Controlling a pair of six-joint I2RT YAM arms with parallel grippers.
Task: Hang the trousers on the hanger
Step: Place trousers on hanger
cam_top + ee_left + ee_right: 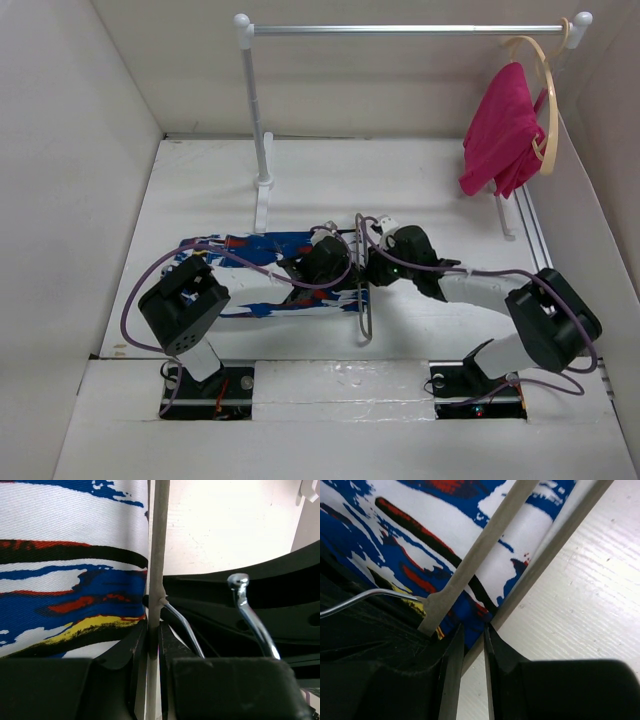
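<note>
The trousers [250, 246] lie flat across the middle of the table, their print of blue, white, red and black. The grey hanger [365, 322] lies at their right end, its chrome hook [241, 587] near the grippers. My left gripper [322, 262] is shut on a grey bar of the hanger [156, 555], beside the trousers [70, 555]; its fingertips [154, 630] pinch the bar. My right gripper [385, 262] is slightly open around another hanger bar [545, 555] at the trousers' edge [420, 535]; the bar passes between its fingertips [472, 632].
A white garment rack stands at the back, with its rail [400, 30] and left post [258, 120]. A magenta-pink garment [500, 135] hangs on a pale wooden hanger [548, 90] at the rail's right end. White walls close in both sides.
</note>
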